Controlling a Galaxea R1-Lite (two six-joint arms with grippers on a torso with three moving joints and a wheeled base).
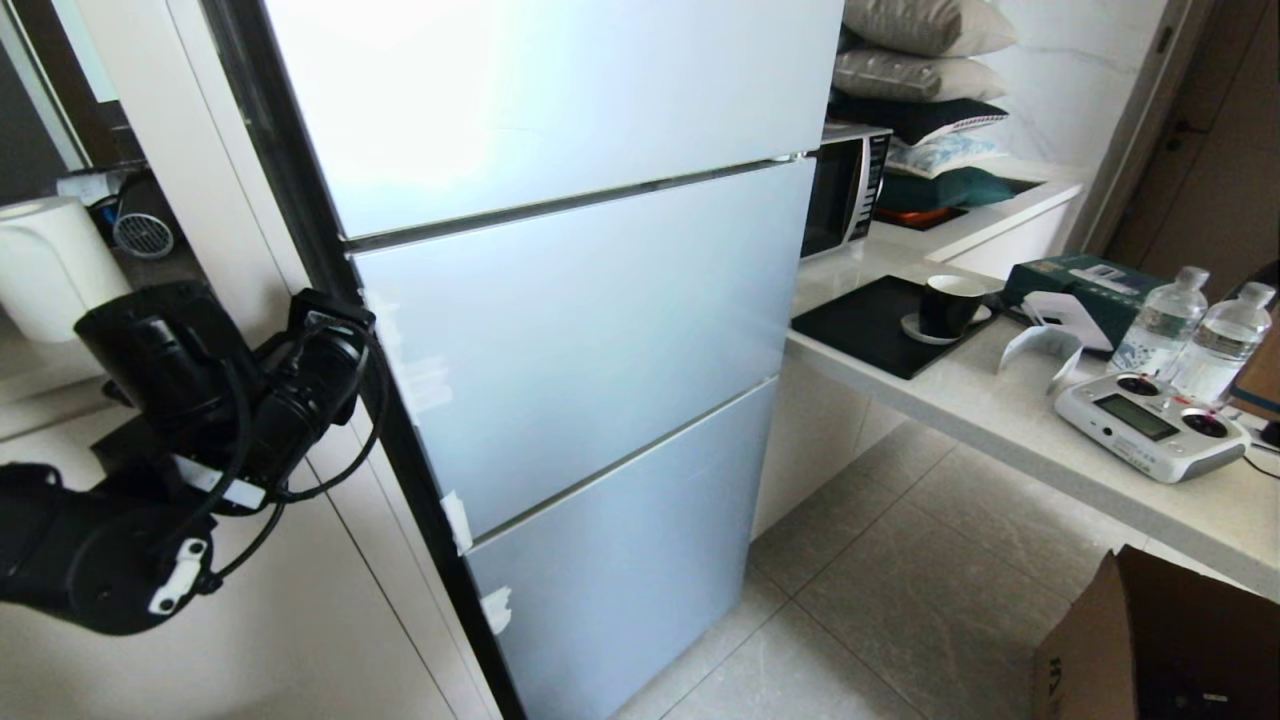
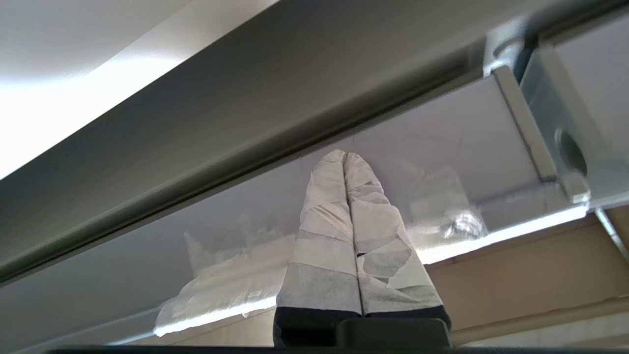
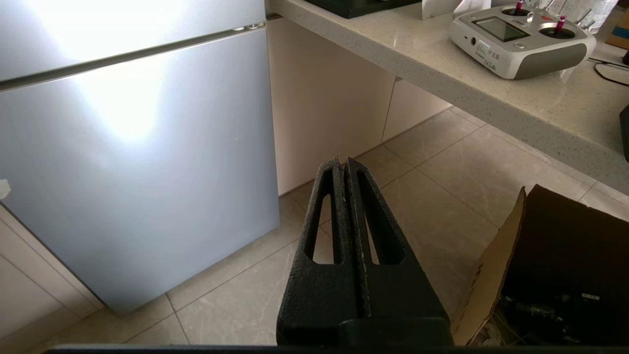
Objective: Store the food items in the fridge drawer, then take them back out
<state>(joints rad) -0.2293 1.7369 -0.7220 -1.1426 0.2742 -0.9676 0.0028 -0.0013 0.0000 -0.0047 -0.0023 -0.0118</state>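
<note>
Head view shows a tall pale blue-grey glossy fridge, all door panels closed. At nine o'clock, the black left arm reaches its side edge. Left wrist view shows the tape-wrapped left end effector clenched, empty, tips near the door's edge. The black right end effector hangs clenched over the tiled floor. No food or clear drawer is visible. Likely step: opening a door; wedge the tips behind the edge, then pull steadily.
</note>
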